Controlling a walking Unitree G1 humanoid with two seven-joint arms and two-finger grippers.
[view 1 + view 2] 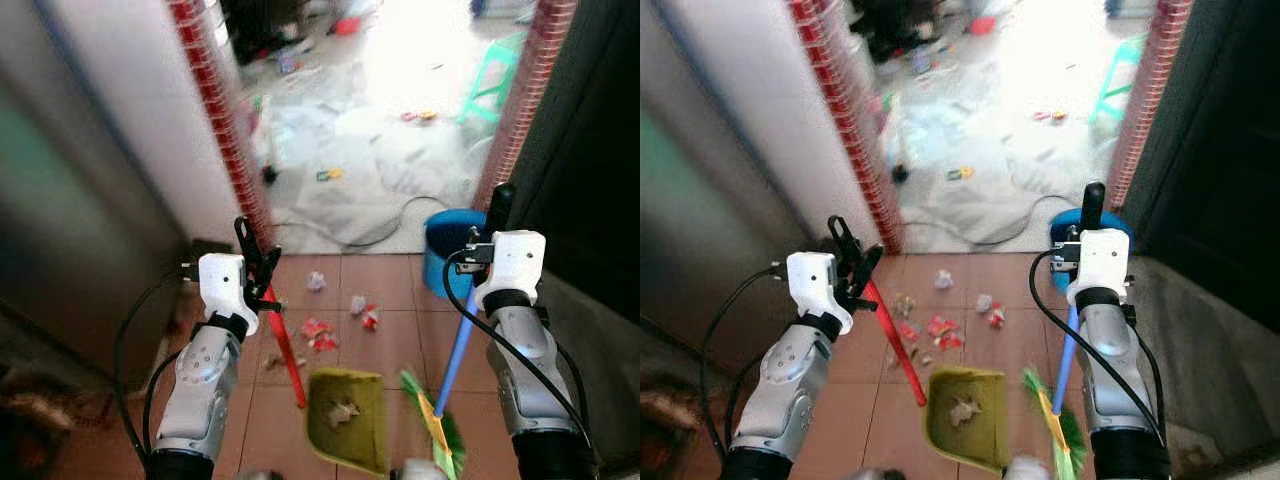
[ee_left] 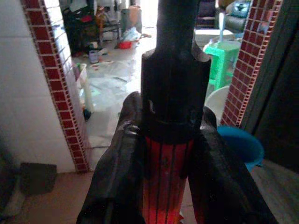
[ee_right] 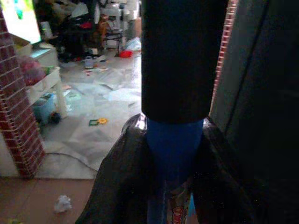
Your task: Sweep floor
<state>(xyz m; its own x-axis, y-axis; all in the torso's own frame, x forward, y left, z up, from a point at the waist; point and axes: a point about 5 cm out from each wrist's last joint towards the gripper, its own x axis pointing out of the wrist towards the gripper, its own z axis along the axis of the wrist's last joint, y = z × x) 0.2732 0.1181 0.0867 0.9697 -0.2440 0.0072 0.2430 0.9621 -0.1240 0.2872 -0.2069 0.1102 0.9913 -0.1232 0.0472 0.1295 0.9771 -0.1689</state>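
Broom head cropped, dustpan fully in view

You lose the broom head's tip at the bottom edge; litter beyond the brick doorway is blurred.

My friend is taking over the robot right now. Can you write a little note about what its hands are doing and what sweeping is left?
Left tool: shut on the dustpan's red handle. Right tool: shut on the broom's blue handle.
Dustpan sits on the red tile floor, broom head beside it.
Done: one crumpled scrap lies in the pan.
Left: paper bits ahead on the tiles, more litter past the doorway.
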